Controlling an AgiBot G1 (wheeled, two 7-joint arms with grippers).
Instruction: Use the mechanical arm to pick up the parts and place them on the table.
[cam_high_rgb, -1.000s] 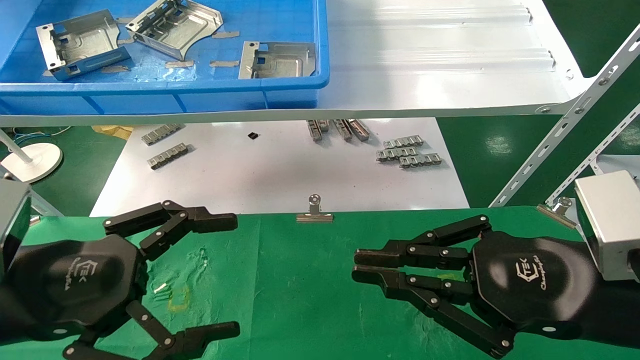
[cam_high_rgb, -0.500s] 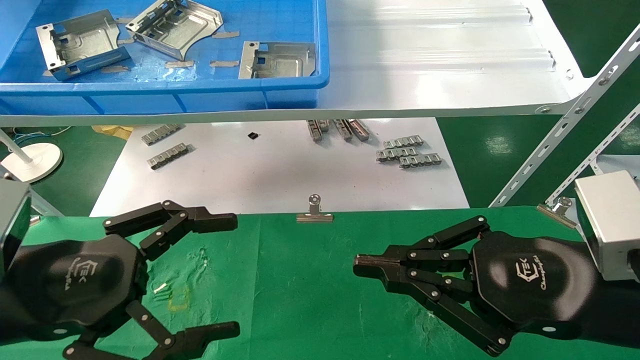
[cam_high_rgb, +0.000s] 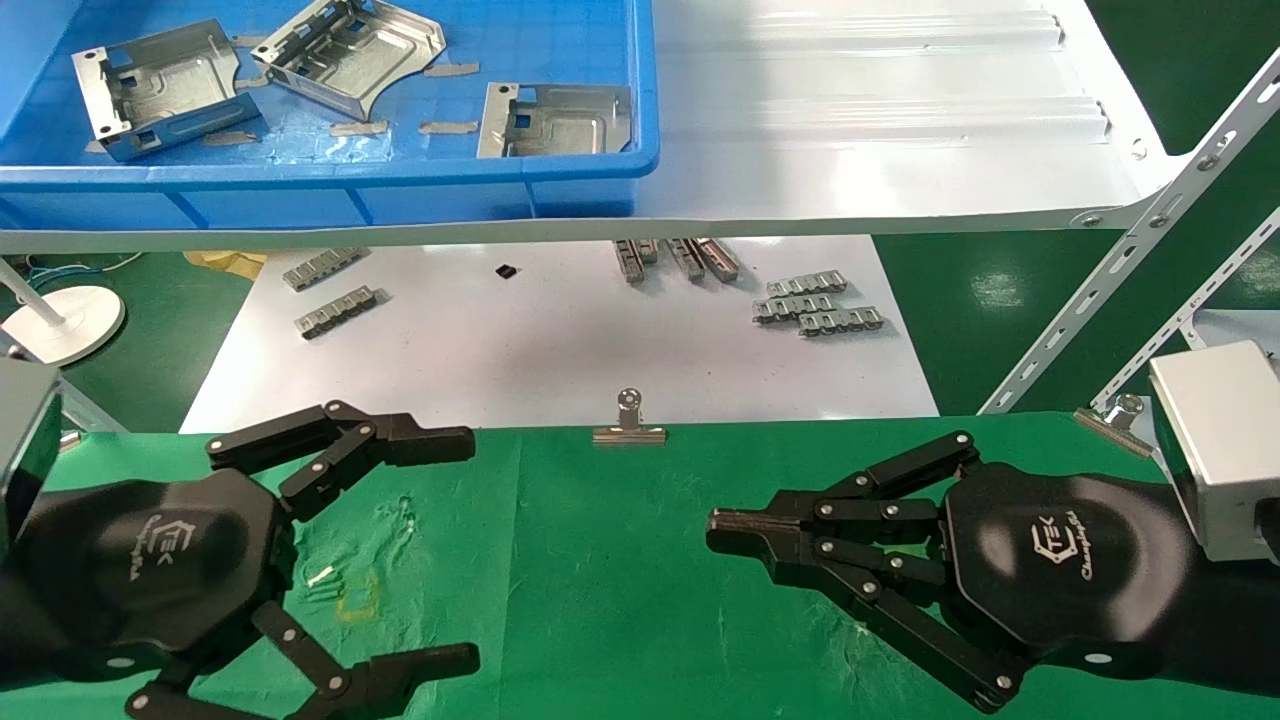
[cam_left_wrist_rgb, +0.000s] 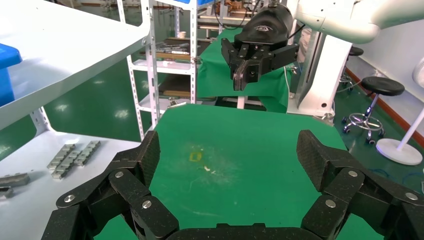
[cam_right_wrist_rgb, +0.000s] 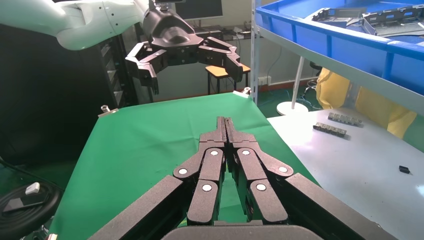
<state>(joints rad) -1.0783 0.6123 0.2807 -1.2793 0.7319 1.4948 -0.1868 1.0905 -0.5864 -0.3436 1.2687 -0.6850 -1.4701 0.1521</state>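
Three silver sheet-metal parts lie in a blue bin (cam_high_rgb: 330, 190) on the white shelf: one at the far left (cam_high_rgb: 155, 88), one in the middle (cam_high_rgb: 350, 52), one near the bin's right front corner (cam_high_rgb: 556, 120). My left gripper (cam_high_rgb: 470, 545) hovers over the green cloth table (cam_high_rgb: 600, 560) at the near left, open and empty; it also shows in the left wrist view (cam_left_wrist_rgb: 227, 152). My right gripper (cam_high_rgb: 722, 528) hovers at the near right, fingers pressed together on nothing; it also shows in the right wrist view (cam_right_wrist_rgb: 224, 121).
A white sheet (cam_high_rgb: 560, 340) below the shelf carries several small grey toothed strips (cam_high_rgb: 815, 305). Binder clips (cam_high_rgb: 629, 425) hold the cloth's far edge. Slotted white shelf struts (cam_high_rgb: 1130, 250) rise at the right. A yellow square outline (cam_high_rgb: 357, 596) marks the cloth near my left gripper.
My right gripper's fingers have closed together from a slight gap one second ago. The left gripper and the parts have not moved.
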